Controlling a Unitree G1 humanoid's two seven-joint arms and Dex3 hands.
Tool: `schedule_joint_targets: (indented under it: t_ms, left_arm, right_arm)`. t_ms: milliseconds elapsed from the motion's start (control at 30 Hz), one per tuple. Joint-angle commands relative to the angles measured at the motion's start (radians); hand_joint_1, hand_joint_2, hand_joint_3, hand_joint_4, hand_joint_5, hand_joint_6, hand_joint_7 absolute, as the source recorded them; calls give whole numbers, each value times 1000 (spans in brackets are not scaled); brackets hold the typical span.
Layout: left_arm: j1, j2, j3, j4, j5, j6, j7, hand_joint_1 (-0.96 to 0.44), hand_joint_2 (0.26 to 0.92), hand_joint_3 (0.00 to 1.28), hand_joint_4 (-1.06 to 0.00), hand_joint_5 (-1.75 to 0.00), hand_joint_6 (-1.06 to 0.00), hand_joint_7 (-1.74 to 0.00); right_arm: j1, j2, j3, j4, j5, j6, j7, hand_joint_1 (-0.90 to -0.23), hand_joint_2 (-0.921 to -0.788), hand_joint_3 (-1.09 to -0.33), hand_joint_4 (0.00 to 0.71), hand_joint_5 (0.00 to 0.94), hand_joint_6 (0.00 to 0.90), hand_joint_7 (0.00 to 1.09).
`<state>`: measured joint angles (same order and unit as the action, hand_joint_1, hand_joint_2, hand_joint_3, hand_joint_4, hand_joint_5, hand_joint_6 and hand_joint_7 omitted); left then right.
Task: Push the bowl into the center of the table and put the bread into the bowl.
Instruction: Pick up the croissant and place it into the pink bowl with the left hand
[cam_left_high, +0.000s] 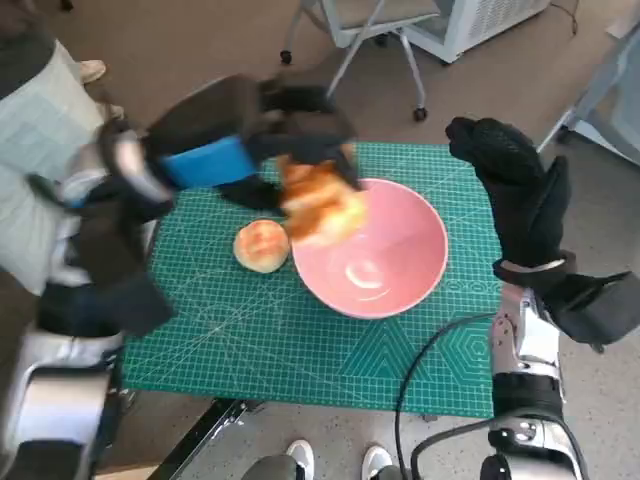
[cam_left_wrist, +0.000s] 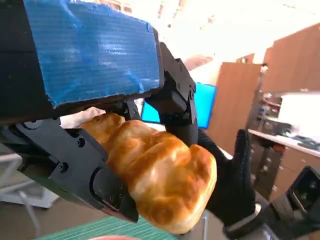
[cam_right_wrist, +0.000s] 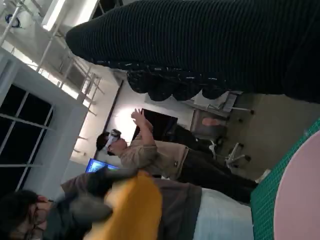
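I am gripping the golden-brown glazed bread loaf (cam_left_high: 322, 203) in my black, blue-taped left hand (cam_left_high: 262, 150), my fingers (cam_left_wrist: 85, 165) clamping it from both sides, and I am holding it in the air over the left rim of the wide pink bowl (cam_left_high: 395, 265). The bowl is sitting on the green gridded cutting mat (cam_left_high: 250, 330), roughly at the table's middle, so I judge the pushing step done and the placing step in hand. My gloved right hand (cam_left_high: 515, 190) is hanging raised beside the bowl's far right side, holding nothing, fingers apart and extended. A small round bun (cam_left_high: 261, 244) is lying on the mat just beside the bowl's left rim. Next I am needing to carry the loaf further over the bowl's hollow, lower it and only then loosen my grip, so it is not tipping off the rim onto the bun.
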<state>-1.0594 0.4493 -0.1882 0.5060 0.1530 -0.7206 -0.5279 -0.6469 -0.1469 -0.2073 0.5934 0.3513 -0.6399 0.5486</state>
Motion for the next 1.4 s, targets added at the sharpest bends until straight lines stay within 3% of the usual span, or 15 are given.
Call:
schedule_joint_targets:
  t_ms: [33, 233, 400, 500, 600, 633, 667, 700, 767, 800, 900, 1100, 1400]
  left_arm:
    - [-94, -52, -57, 160, 114, -55, 54, 2, 917, 11, -732, -1007, -733, -1160]
    - [-173, -122, -111, 353, 199, -64, 97, 1, 920, 47, -694, -1038, -677, -1227]
    - [-197, -169, -128, 470, 210, -17, 85, 0, 920, 85, -646, -1103, -634, -1259]
    - [-195, -185, -130, 523, 208, -8, 80, 0, 921, 126, -589, -1172, -596, -1287]
    - [-188, -191, -144, 554, 218, 5, 62, 0, 921, 214, -457, -1309, -524, -1358]
    - [-187, -191, -148, 560, 221, 9, 55, -69, 921, 226, -417, -1197, -509, -1379]
    - [-185, -191, -155, 566, 227, 11, 49, -169, 921, 237, -405, -948, -493, -1403]
    - [-183, -191, -160, 571, 231, 12, 45, -140, 894, 224, -390, -822, -447, -1270]
    - [-177, -189, -175, 573, 245, 25, 34, -73, 851, 140, -389, -397, -414, -745]
    - [-175, -188, -179, 573, 251, 31, 30, -63, 843, 106, -373, -257, -394, -574]
    - [-168, -181, -192, 572, 273, 44, 32, -55, 833, 59, -344, -87, -364, -348]
    - [-155, -160, -213, 564, 310, 73, 39, -84, 825, 14, -216, -9, -310, -135]
    - [-127, -128, -194, 534, 291, 97, 20, -158, 818, 3, -108, 0, -269, -62]
  right_arm:
    - [22, 8, 1, -1, 7, 12, 3, -664, -921, -731, 197, 5, 60, 550]
    - [33, 9, 0, -14, 10, 14, 3, -663, -921, -728, 200, 5, 62, 546]
    - [44, 8, -1, -31, 8, 17, -4, -660, -921, -724, 201, 5, 59, 537]
    - [51, 7, -2, -44, 8, 22, -7, -660, -921, -722, 202, 5, 58, 532]
    - [57, 5, -4, -52, 8, 26, -11, -657, -921, -720, 203, 5, 59, 526]
    - [58, 5, -5, -55, 8, 27, -12, -658, -921, -719, 203, 5, 60, 524]
    - [60, 4, -6, -57, 8, 28, -13, -658, -921, -718, 204, 5, 62, 522]
    - [61, 4, -7, -59, 8, 30, -13, -658, -921, -718, 204, 5, 63, 520]
    - [62, 1, -11, -58, 10, 31, -15, -657, -921, -717, 205, 5, 67, 516]
    - [62, 0, -12, -58, 10, 32, -15, -656, -921, -717, 205, 5, 69, 514]
    - [61, 0, -16, -52, 9, 31, -16, -656, -921, -716, 206, 5, 76, 510]
    - [57, 5, -19, -40, 5, 25, -21, -655, -921, -713, 208, 5, 89, 501]
    - [52, 13, -17, -35, -1, 19, -30, -653, -921, -714, 207, 3, 94, 489]
